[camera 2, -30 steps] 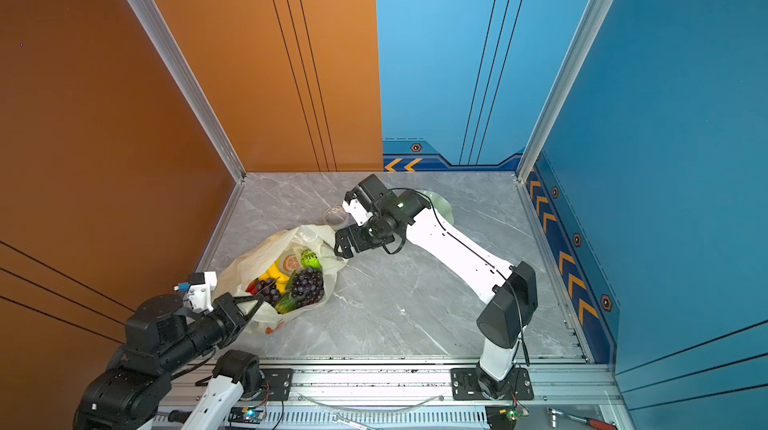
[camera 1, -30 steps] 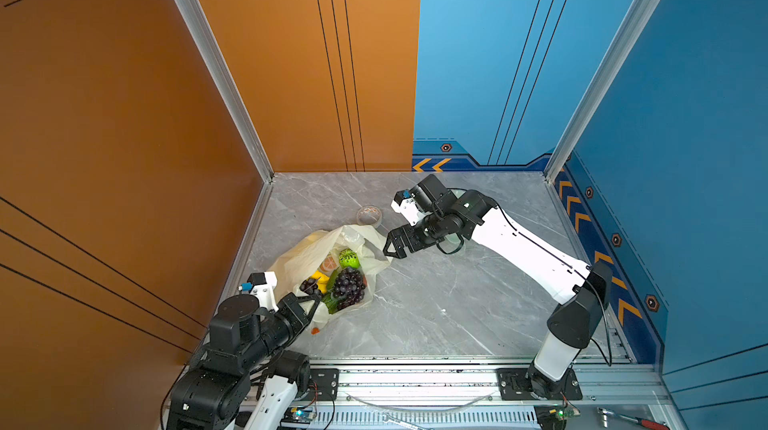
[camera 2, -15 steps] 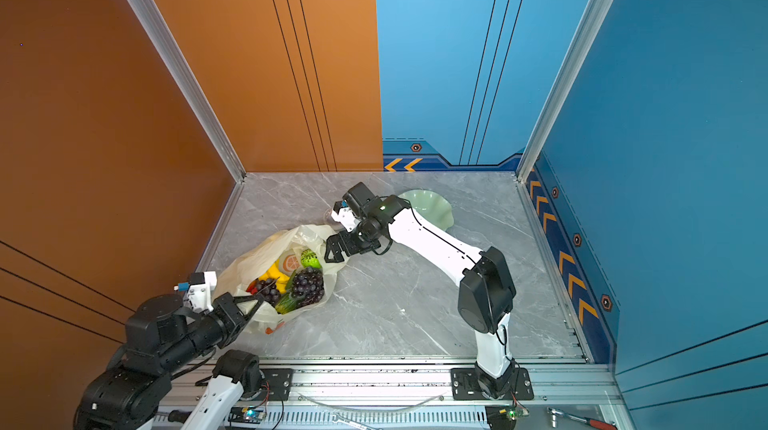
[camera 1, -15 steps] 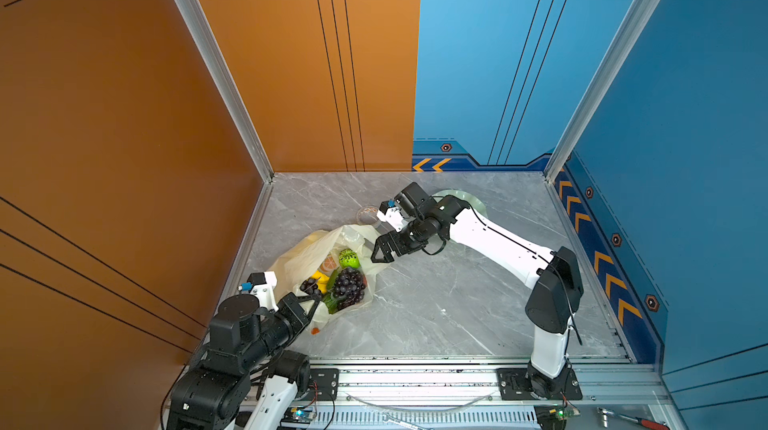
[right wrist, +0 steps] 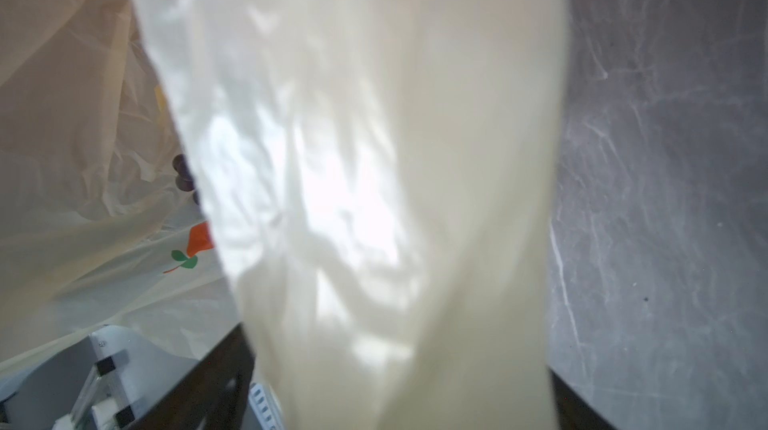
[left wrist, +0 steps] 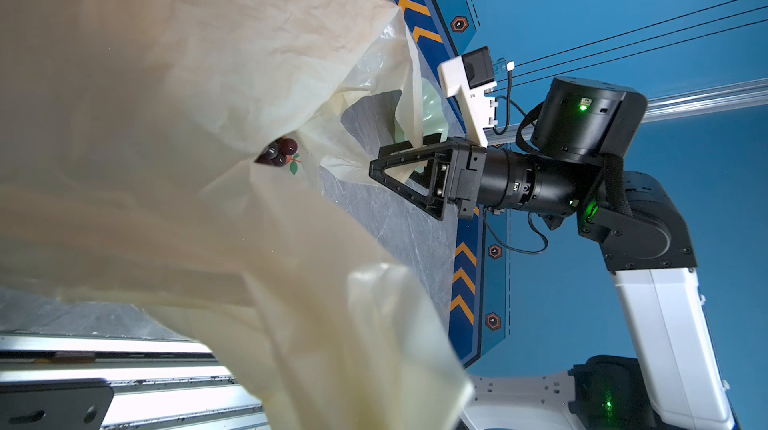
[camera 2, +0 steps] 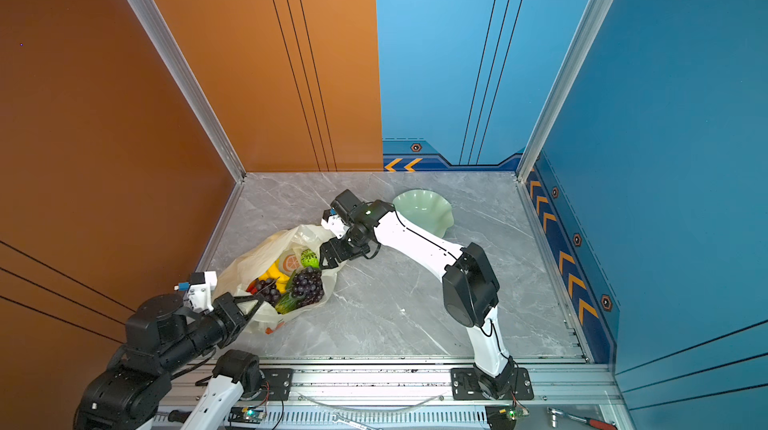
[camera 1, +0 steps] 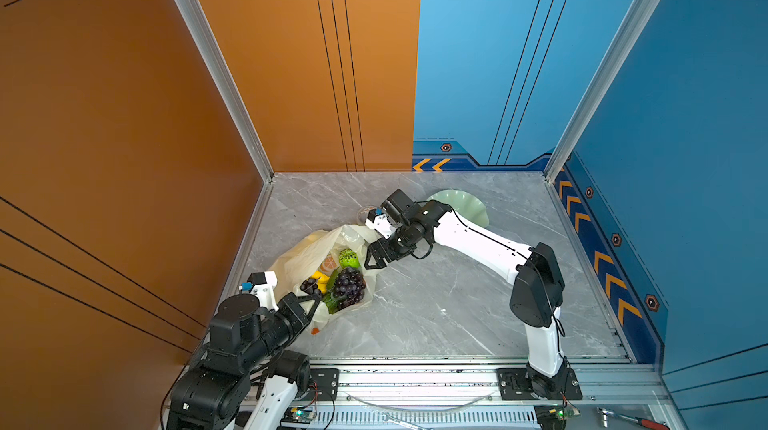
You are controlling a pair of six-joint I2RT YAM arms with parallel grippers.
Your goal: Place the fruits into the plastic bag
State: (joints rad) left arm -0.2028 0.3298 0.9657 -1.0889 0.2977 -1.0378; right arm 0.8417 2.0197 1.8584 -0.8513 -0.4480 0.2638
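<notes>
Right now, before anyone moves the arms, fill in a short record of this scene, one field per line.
plastic bag: lying open-mouthed on the left of the marble table
fruits inside: grapes, green patterned ball, bananas
left gripper: shut on the bag's near edge
right gripper: jaws apart around the bag's far handle
pale green dish: far side of the table, apart from the bag

The right arm (camera 1: 478, 240) and left arm (camera 1: 249, 332) pair white links with black joints, a braided black cable sleeve (left wrist: 615, 182) runs along the right wrist, green lights (left wrist: 583, 106) glow on its housings, and the right pincer (left wrist: 376, 156) has black triangular open-frame fingers (left wrist: 438, 182) beside a white camera bracket (left wrist: 469, 91)
</notes>
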